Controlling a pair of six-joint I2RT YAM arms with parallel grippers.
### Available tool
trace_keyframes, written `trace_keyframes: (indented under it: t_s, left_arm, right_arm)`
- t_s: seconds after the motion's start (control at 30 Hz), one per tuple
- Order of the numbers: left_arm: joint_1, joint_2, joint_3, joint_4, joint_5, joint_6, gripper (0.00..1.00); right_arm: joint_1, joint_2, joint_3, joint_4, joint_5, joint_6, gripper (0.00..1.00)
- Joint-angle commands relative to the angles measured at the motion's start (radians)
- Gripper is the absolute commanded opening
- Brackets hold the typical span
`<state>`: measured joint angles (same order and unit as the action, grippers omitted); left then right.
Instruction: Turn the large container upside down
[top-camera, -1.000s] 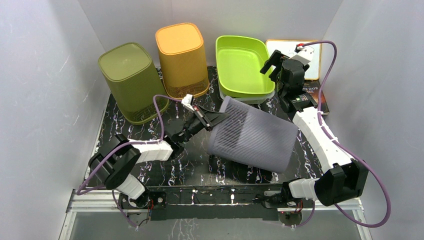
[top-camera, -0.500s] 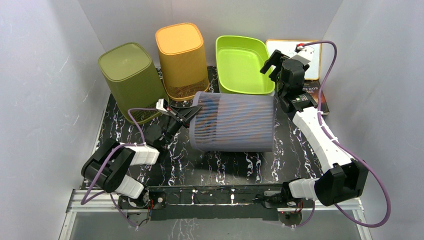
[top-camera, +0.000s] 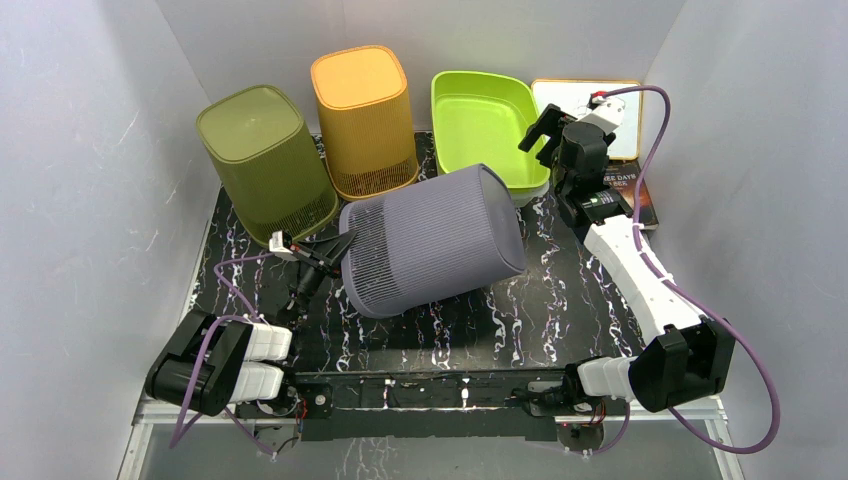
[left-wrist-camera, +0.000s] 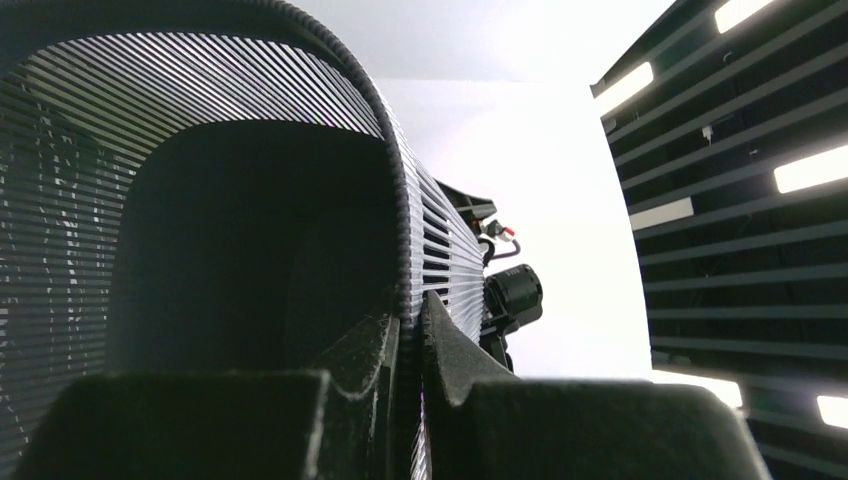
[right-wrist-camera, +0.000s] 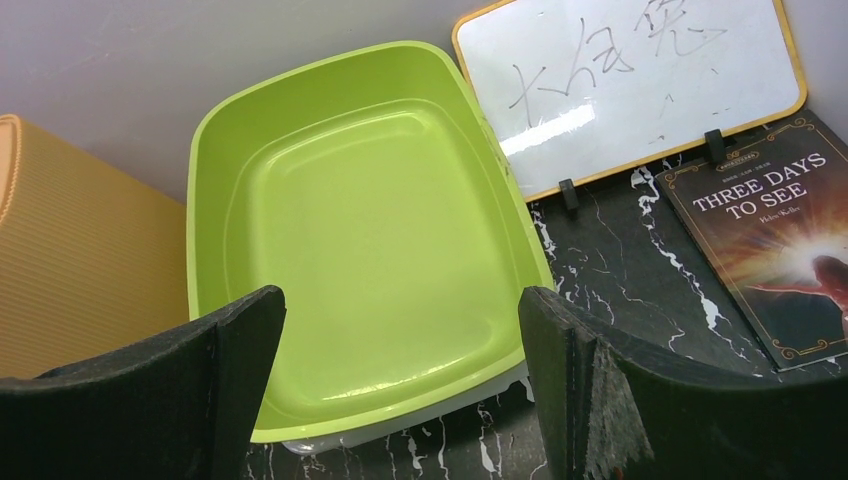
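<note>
The grey bin (top-camera: 430, 240) is on the move! A second ago it lay further right on the worktop (top-camera: 560, 320). Half a second ago its long axis ran straight left to right, and now the left arm has dragged it back and over towards the left. The left tool (top-camera: 335, 248) is clamped on the bin's rim, and the wrist view shows it plainly (left-wrist-camera: 408, 320): one finger inside the ribbed wall, one outside.

Right now the bin sits centre-left, tipped up. Its closed bottom points up and away to the far right, near the green tub (top-camera: 480, 130), though whether they touch I cannot tell. Its mouth faces down towards the near left. So the long axis slants from low near-left to high far-right. I'd call that past halfway, with the mouth still to settle flat.

The right tool (top-camera: 545, 125) hangs over the tub with its fingers spread wide (right-wrist-camera: 398, 300), holding nothing.
</note>
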<state>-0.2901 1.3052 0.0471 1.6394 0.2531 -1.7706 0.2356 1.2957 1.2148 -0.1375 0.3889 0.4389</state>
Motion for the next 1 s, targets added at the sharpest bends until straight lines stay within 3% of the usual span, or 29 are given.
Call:
trace_keyframes:
  t_s: [0.0, 0.2, 0.3, 0.47, 0.53, 0.8, 0.97]
  left_arm:
    - [0.029, 0.028, -0.095, 0.146, 0.098, 0.066, 0.00]
    - [0.085, 0.058, -0.165, 0.147, 0.135, 0.114, 0.01]
    - [0.115, 0.086, -0.192, 0.136, 0.157, 0.142, 0.08]
    - [0.139, 0.054, -0.194, 0.043, 0.188, 0.200, 0.27]
    - [0.149, 0.022, -0.193, -0.004, 0.201, 0.218, 0.36]
    - [0.176, -0.093, -0.191, -0.206, 0.215, 0.304, 0.47]
    - [0.195, -0.248, -0.192, -0.501, 0.198, 0.412, 0.48]
  right_arm:
    - [-0.004, -0.031, -0.006, 0.053, -0.010, -0.011, 0.87]
    - [-0.005, -0.038, -0.027, 0.047, -0.018, -0.026, 0.87]
    - [-0.005, -0.047, -0.048, 0.047, -0.021, -0.030, 0.87]
    - [-0.005, -0.060, -0.074, 0.048, -0.028, -0.032, 0.87]
    - [-0.005, -0.061, -0.079, 0.046, -0.037, -0.031, 0.87]
    - [-0.004, -0.074, -0.105, 0.046, -0.058, -0.025, 0.87]
    - [-0.004, -0.083, -0.123, 0.044, -0.074, -0.023, 0.87]
